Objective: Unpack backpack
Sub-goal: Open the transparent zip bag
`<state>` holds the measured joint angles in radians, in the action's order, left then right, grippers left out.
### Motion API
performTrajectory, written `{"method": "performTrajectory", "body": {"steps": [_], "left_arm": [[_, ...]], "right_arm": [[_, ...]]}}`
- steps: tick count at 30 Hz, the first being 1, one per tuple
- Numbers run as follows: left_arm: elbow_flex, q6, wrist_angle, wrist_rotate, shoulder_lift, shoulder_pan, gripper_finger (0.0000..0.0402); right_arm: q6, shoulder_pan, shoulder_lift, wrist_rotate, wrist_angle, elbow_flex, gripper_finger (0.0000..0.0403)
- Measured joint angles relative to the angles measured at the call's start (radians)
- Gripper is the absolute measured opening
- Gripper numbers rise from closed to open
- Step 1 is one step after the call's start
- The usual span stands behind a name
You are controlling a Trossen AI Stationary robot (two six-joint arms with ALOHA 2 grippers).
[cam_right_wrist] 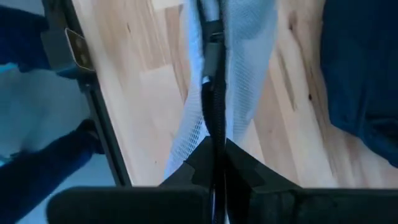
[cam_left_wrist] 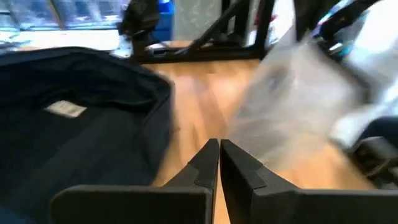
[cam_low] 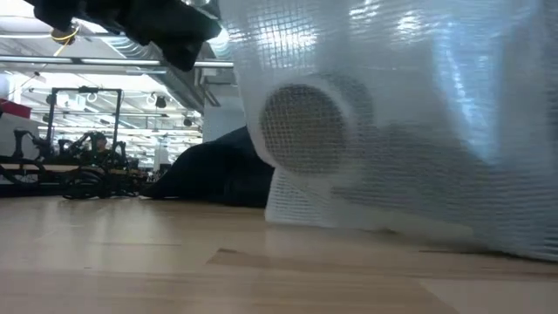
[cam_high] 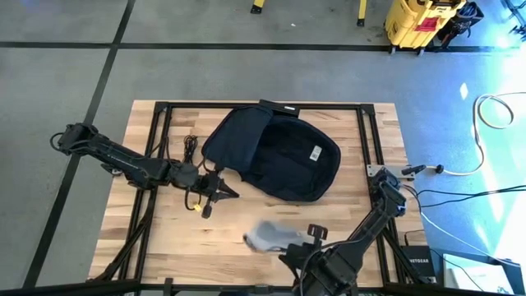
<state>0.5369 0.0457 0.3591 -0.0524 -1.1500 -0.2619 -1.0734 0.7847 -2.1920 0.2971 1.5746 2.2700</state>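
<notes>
The dark navy backpack (cam_high: pixel 275 156) lies flat on the middle of the wooden table, its flap thrown open and a white label (cam_high: pixel 316 152) showing; it also shows in the left wrist view (cam_left_wrist: pixel 81 124). My left gripper (cam_high: pixel 222 191) hovers shut beside the backpack's left side, holding nothing (cam_left_wrist: pixel 219 152). Near the table's near edge, my right gripper (cam_high: pixel 306 236) is shut on a whitish mesh pouch (cam_high: pixel 267 237). That pouch fills the right of the low view (cam_low: pixel 392 113). My right gripper pinches the mesh pouch between its two fingers at the dark zipper strip (cam_right_wrist: pixel 213 118) along the pouch's top. The fingers point steeply down from above and lie in line with the strip. The pouch hangs below them; whether its lower edge (cam_low: pixel 349 222) touches the table I cannot tell.
A black cable (cam_high: pixel 191 148) lies on the table by my left gripper. Black frame rails (cam_high: pixel 362 140) run along the table's sides. Bare wood (cam_high: pixel 164 247) lies at the near left. A yellow machine (cam_high: pixel 415 20) stands on the floor beyond.
</notes>
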Motion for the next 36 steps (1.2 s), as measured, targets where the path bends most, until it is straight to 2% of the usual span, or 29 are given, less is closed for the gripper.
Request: {"method": "performTrajectory", "body": {"steps": [3, 6, 9, 12, 16, 19, 22, 24, 26, 30, 34, 36], "left_arm": [[0.001, 0.050, 0.044, 0.116, 0.000, -0.011, 0.0001], [0.001, 0.048, 0.045, 0.120, 0.000, -0.042, 0.0004], [0.001, 0.014, 0.071, 0.090, -0.010, -0.072, 0.0029], [0.001, -0.004, 0.141, 0.089, -0.034, -0.090, 0.0076], [0.002, -0.024, 0.233, 0.074, -0.070, -0.100, 0.0163], [0.034, -0.022, 0.233, 0.069, -0.096, -0.122, 0.0228], [0.117, -0.024, 0.149, 0.037, -0.127, -0.163, 0.0275], [0.199, -0.029, 0.024, -0.005, -0.159, -0.193, 0.0289], [0.284, -0.053, -0.093, -0.036, -0.196, -0.220, 0.0293], [0.409, -0.081, -0.187, -0.055, -0.261, -0.267, 0.0294], [0.505, -0.094, -0.370, -0.154, -0.333, -0.284, 0.0294], [0.534, -0.099, -0.406, -0.189, -0.365, -0.282, 0.0294]], "right_arm": [[0.000, -0.004, 0.002, 0.025, 0.001, 0.000, 0.0001], [0.003, -0.006, 0.010, 0.048, 0.001, 0.000, 0.0001], [0.004, -0.006, 0.014, 0.065, 0.000, 0.000, 0.0001], [0.004, -0.009, 0.014, 0.070, -0.002, 0.000, 0.0001], [0.004, -0.012, 0.014, 0.071, -0.002, 0.000, 0.0001], [0.005, -0.014, 0.014, 0.071, -0.002, 0.000, 0.0001], [0.005, -0.014, 0.014, 0.071, -0.003, 0.000, 0.0001], [0.005, -0.018, 0.014, 0.070, -0.003, 0.000, 0.0001], [0.005, -0.019, 0.014, 0.070, -0.003, 0.000, 0.0001], [0.005, -0.019, 0.014, 0.070, -0.003, 0.000, 0.0001], [0.005, -0.019, 0.014, 0.070, -0.004, 0.000, 0.0001], [0.005, -0.019, 0.014, 0.070, -0.004, 0.000, 0.0001]]}}
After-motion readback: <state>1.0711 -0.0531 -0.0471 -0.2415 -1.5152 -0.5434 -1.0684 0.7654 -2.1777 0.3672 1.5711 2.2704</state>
